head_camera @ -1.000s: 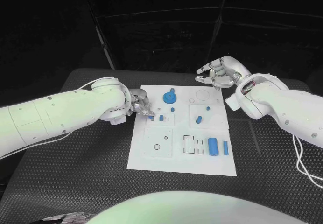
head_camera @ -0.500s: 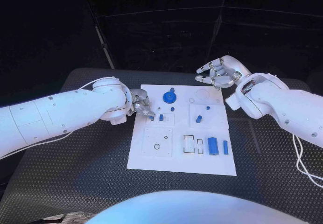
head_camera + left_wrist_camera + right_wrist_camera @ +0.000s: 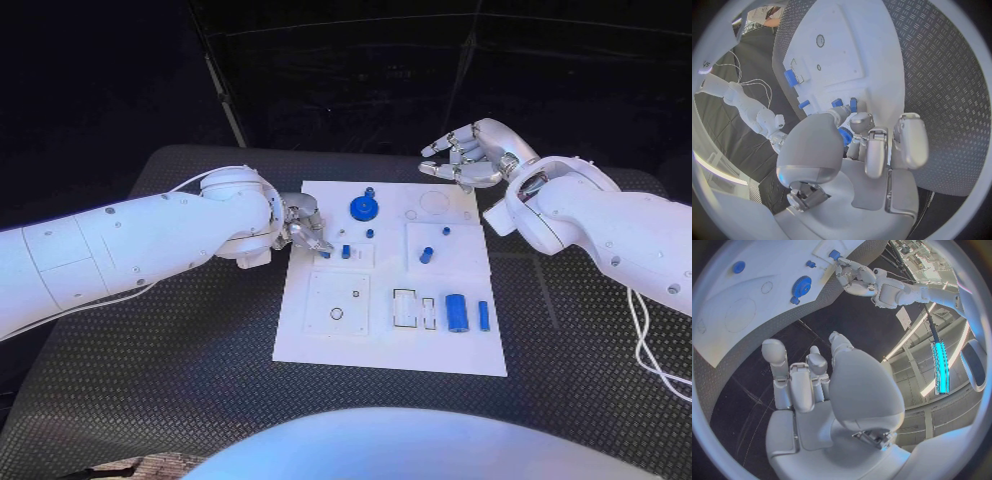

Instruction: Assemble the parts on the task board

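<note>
The left hand (image 3: 303, 224) is at the left edge of the task board (image 3: 387, 345), in its far half, with the fingertips above a small square inset where two small blue parts (image 3: 345, 252) stand. In the left wrist view the fingers (image 3: 873, 150) are curled close together above the small parts, and a bit of blue shows under them, but I cannot tell if the hand really pinches a part or is only held above it, because the palm hides any contact. To the right, near the far edge of the board, lies a round blue gear (image 3: 364, 208), with a small blue peg (image 3: 371, 234) just near of it. More to the right a short blue part (image 3: 427, 255) sits in another inset, and at the near right a blue cylinder (image 3: 456, 312) lies beside a thin blue bar (image 3: 483, 316). The right hand (image 3: 469, 155) hovers above the far right corner of the board, fingers loosely bent and apart, holding nothing.
</note>
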`<action>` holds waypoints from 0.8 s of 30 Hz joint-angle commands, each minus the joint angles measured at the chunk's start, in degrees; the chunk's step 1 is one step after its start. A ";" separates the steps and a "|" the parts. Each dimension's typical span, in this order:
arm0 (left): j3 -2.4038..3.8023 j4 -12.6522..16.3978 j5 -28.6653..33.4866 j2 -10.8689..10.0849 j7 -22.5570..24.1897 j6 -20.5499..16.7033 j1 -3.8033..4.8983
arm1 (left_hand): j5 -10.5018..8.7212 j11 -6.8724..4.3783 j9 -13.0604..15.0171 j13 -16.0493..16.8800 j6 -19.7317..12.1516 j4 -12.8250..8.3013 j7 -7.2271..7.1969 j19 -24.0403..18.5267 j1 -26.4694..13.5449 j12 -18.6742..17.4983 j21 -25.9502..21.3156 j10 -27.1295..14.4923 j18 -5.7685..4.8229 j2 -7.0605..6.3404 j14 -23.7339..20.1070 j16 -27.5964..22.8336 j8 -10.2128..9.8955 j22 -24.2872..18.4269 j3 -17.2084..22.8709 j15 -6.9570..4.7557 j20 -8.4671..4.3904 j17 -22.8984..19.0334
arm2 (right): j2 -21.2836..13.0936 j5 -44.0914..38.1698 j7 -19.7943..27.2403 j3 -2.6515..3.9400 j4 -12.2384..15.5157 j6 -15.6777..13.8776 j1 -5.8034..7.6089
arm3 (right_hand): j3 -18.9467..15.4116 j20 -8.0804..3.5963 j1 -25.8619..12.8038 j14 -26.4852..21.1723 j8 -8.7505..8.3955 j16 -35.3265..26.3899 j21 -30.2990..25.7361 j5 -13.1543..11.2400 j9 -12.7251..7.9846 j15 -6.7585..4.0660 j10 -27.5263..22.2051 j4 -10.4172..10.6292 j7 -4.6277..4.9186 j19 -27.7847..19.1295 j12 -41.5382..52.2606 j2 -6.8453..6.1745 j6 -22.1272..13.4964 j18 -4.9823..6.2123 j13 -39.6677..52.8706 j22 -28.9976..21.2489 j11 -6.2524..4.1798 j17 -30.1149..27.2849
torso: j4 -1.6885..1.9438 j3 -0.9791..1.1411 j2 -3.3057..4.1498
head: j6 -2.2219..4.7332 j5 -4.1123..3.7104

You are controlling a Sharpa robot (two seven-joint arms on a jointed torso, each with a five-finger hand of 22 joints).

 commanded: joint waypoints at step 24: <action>-0.53 -0.55 -0.48 1.12 -0.44 2.87 -0.15 | -0.11 -0.45 0.45 0.47 0.40 -4.08 -0.85 0.30 -1.23 0.84 0.22 0.49 0.50 -0.19 6.06 0.18 1.41 4.99 4.84 -0.58 -0.48 15.09 | 0.05 -0.03 0.50 0.02 0.07 0.39 0.06 | -0.21 0.00 -0.29 2.57 0.18 -0.39 -0.38 0.27 -0.06 -0.16 -0.23 -0.03 -0.05 -0.34 0.17 0.19 -0.30 0.61 -0.10 -0.06 0.03 0.29 | -0.03 0.04 0.03 | -0.28 -0.06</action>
